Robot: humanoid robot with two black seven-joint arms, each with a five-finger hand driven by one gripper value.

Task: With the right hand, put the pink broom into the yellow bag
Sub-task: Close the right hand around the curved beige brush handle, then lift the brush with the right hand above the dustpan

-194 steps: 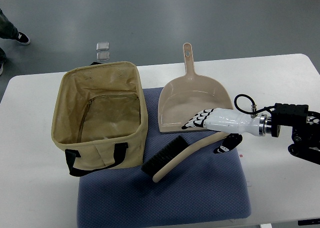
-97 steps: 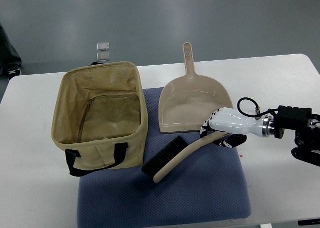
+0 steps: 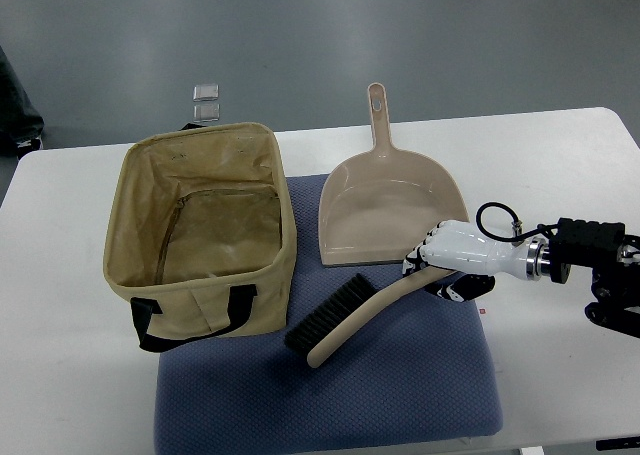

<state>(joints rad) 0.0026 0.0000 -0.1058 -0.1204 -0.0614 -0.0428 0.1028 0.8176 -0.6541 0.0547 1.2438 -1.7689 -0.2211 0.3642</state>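
The pink broom lies on the blue mat, black bristles toward the bag, handle running up to the right. My right hand comes in from the right edge and its fingers are curled around the handle's end. The yellow bag stands open at the left, empty inside, with black straps. The left arm is not in view.
A pink dustpan lies just behind the hand, its handle pointing away from me. The white table's right side lies under my arm. Two small clear items lie on the floor beyond the table.
My right hand has drawn back off the dustpan's edge, dropped onto the broom handle and curled its fingers around it. The broom has barely moved.
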